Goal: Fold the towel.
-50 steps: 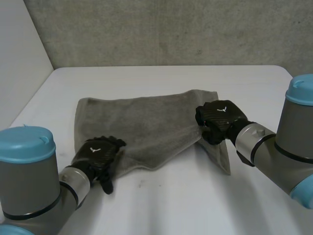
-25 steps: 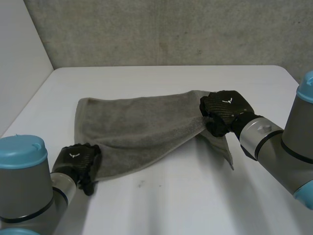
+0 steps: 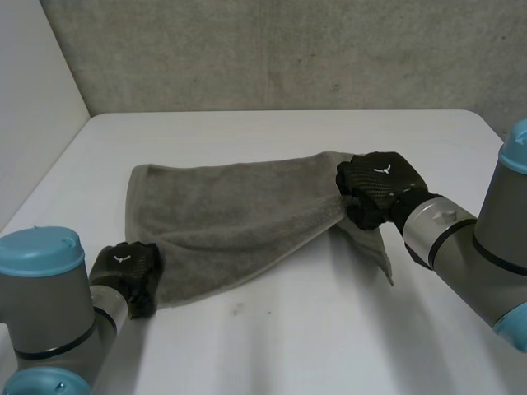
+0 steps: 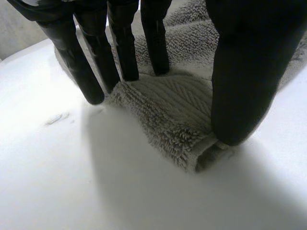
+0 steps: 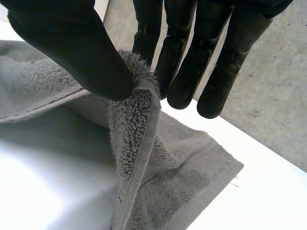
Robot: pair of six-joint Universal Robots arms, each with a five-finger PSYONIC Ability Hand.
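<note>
The right hand [image 3: 375,188] pinches the right edge of the towel [image 3: 239,218] (raised off the table [image 3: 296,329]); the left hand [image 3: 125,267] presses straight fingers [image 4: 123,52] on its near-left corner.

The towel [image 3: 239,218] is grey terry cloth with a looped, fuzzy pile. A flat herringbone-woven band runs by the hem at the left hand's [image 4: 240,72] fingers [image 4: 122,43]. The worktop [image 3: 329,329] is white and smooth with a faint sheen. The right hand [image 3: 375,193] has a black, carbon-weave back, and its fingers [image 5: 182,57] are smooth and matt. The wall [image 3: 288,58] is rough and grey, like concrete.
</note>
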